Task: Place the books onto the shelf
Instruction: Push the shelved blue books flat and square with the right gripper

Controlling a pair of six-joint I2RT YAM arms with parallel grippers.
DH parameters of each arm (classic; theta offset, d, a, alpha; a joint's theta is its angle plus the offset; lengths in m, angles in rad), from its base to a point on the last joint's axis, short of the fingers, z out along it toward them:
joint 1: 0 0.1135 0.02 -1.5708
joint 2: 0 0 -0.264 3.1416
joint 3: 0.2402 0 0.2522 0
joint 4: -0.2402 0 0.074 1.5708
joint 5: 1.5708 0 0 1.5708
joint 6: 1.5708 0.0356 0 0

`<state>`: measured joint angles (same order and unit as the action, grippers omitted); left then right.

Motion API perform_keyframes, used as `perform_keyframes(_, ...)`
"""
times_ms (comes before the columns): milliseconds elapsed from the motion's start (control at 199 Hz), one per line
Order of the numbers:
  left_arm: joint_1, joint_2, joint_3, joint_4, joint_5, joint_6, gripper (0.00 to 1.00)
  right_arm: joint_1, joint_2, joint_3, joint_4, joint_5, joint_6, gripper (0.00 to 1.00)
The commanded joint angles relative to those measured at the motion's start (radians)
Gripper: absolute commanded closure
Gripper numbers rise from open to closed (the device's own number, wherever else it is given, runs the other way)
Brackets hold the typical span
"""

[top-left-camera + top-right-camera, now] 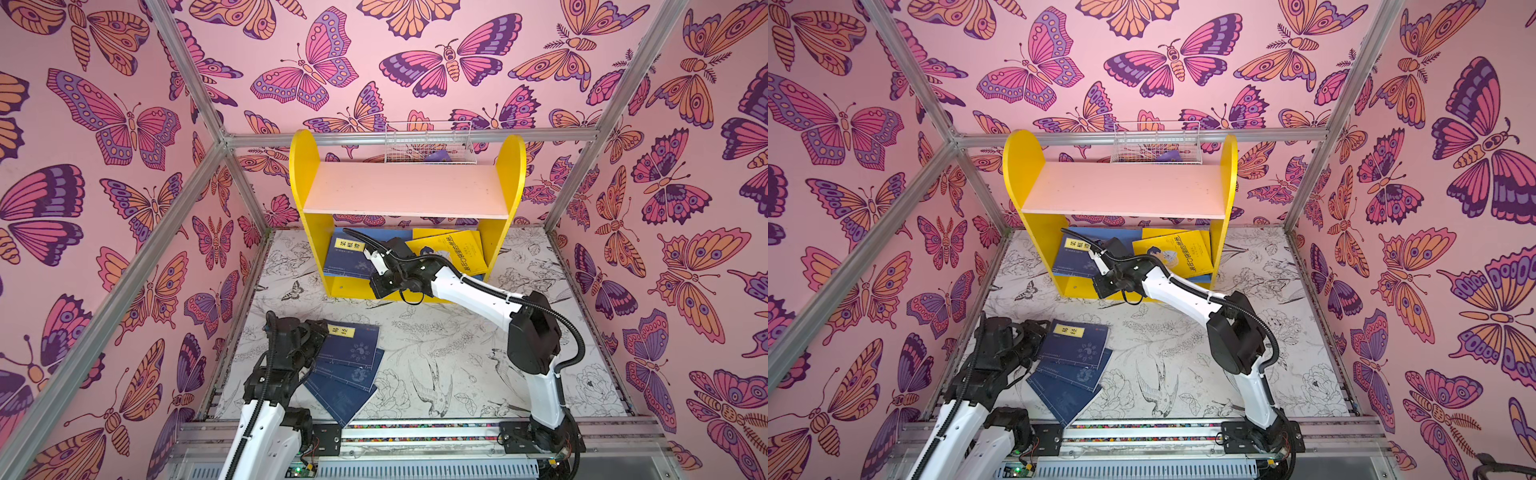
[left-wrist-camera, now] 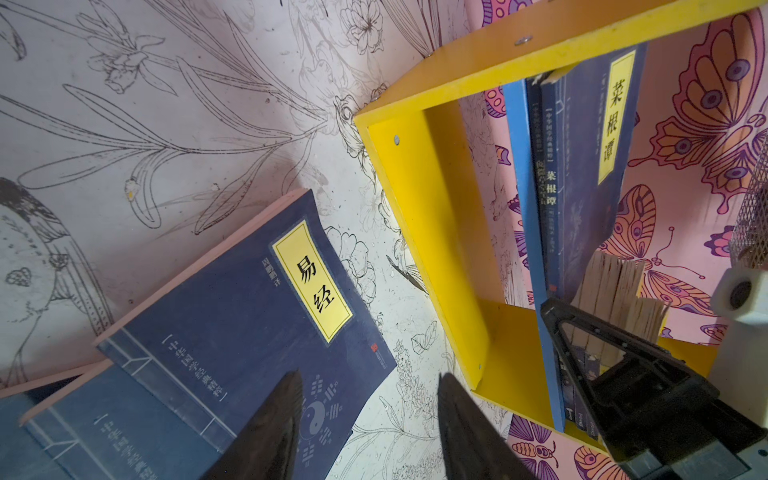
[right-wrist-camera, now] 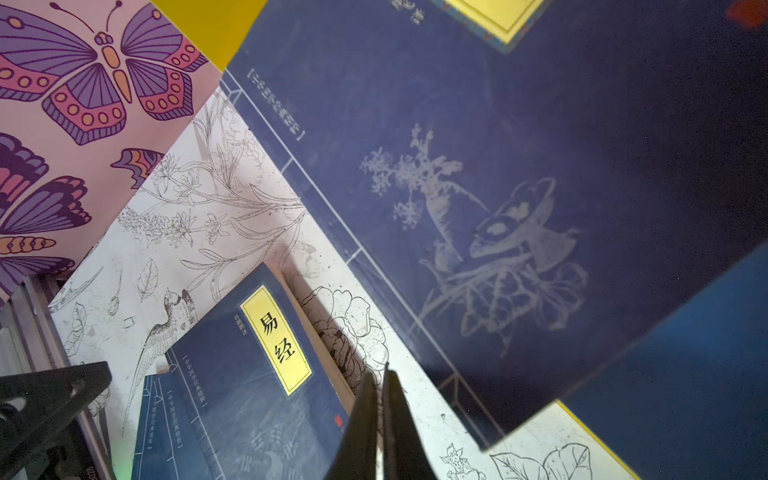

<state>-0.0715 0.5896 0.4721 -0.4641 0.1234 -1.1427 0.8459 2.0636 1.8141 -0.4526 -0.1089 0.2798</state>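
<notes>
The yellow shelf (image 1: 305, 166) stands at the back with a pale pink upper board (image 1: 407, 189). On its blue lower board (image 2: 517, 166) lean navy books (image 1: 345, 259) at the left and yellow books (image 1: 453, 249) at the right. Three more navy books (image 1: 353, 347) lie fanned on the table at the front left. My right gripper (image 3: 380, 372) is shut on nothing; it reaches into the lower tier beside the leaning navy book (image 3: 498, 187). My left gripper (image 2: 369, 376) stands open, empty, over the corner of the pile's top book (image 2: 249, 316).
A white wire basket (image 1: 430, 143) sits behind the shelf's top, with something purple in it. Aluminium frame posts (image 1: 195, 83) and butterfly-patterned walls close in the table (image 1: 457, 353). The right arm (image 1: 469, 291) stretches across the front of the shelf.
</notes>
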Motion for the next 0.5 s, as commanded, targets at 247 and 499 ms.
perform_keyframes(247,-0.003,0.003,-0.009,0.007,-0.001,-0.003,0.45,0.001,0.031,0.07,-0.038,0.075,-0.034,0.91)
perform_keyframes(499,-0.003,-0.005,-0.019,0.005,-0.004,-0.009,0.45,-0.008,0.085,0.156,-0.064,0.064,-0.042,0.91)
